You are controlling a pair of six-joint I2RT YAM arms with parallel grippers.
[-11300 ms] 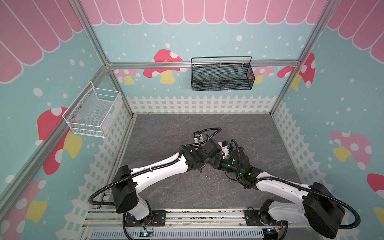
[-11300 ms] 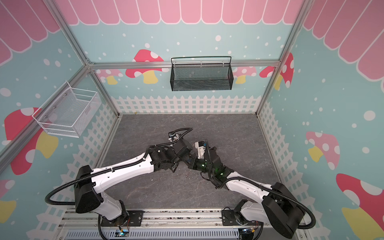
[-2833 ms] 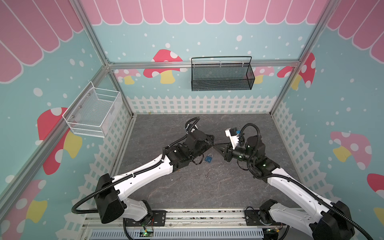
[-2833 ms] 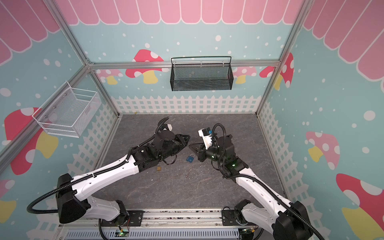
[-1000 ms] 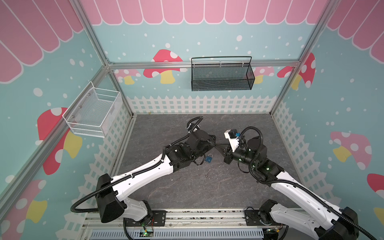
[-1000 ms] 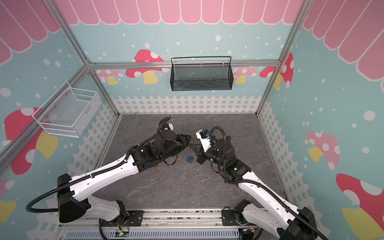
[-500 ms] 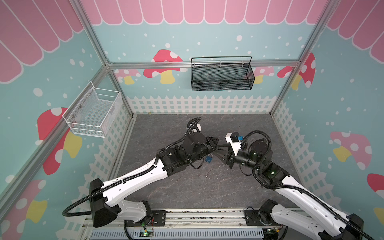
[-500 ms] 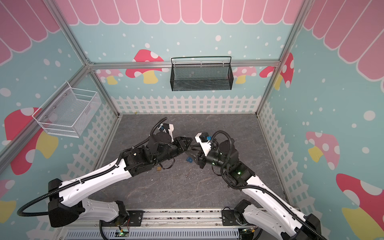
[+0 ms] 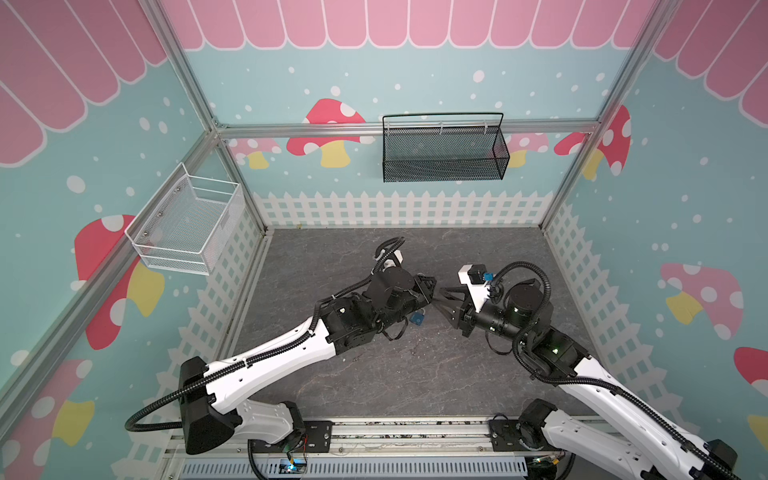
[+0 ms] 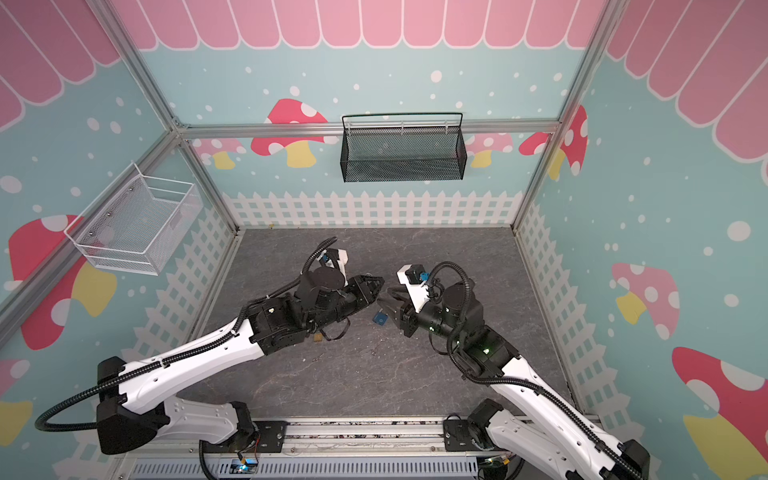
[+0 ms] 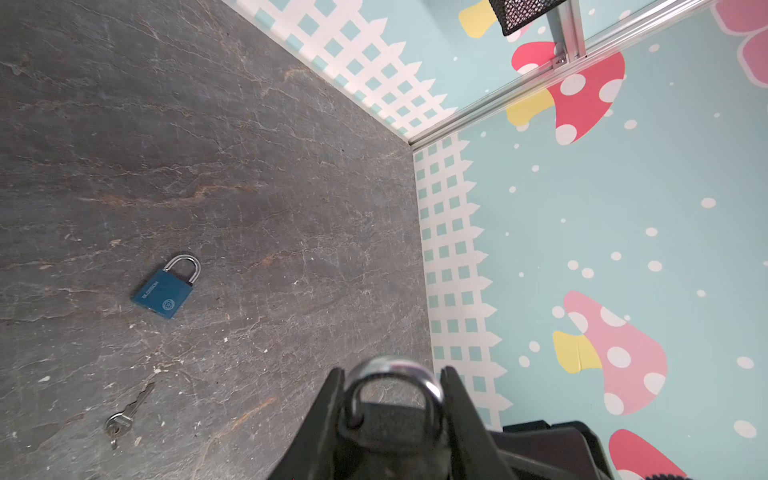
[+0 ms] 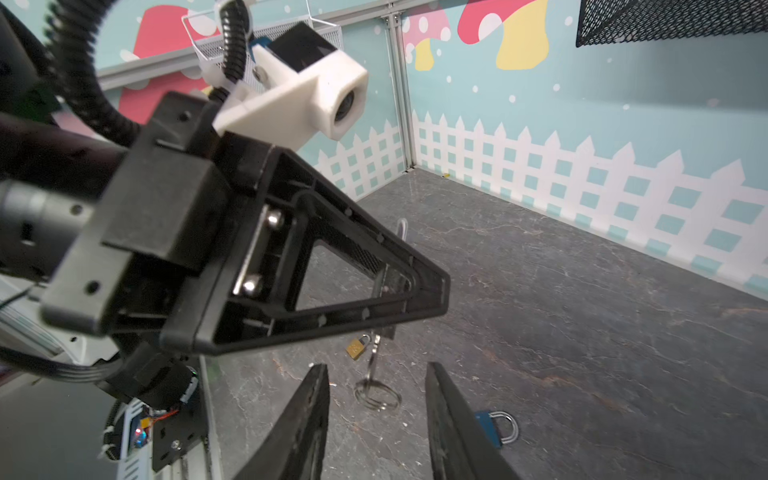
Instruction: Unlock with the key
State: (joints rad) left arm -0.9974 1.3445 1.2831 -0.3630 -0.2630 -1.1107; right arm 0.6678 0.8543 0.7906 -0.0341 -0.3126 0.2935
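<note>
Left hand (image 11: 392,374) clamps the silver-shackled padlock (image 11: 390,365) above mid-table. Right hand (image 12: 376,368) faces it, jaws apart and empty, and the silver key on its wire ring (image 12: 372,370) dangles from the lock just ahead. Danger: unheld, the key may slide out, and a pinch on the loose ring instead of the bow just swivels, turning nothing.

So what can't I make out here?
- Left wrist view: body of the silver-shackled padlock, hidden inside the black left gripper.
- Right wrist view: keyhole above the dangling silver key ring, behind that gripper's frame; blue padlock, partly behind the black right gripper.
- A top view: small brass padlock, mostly under the left arm.
</note>
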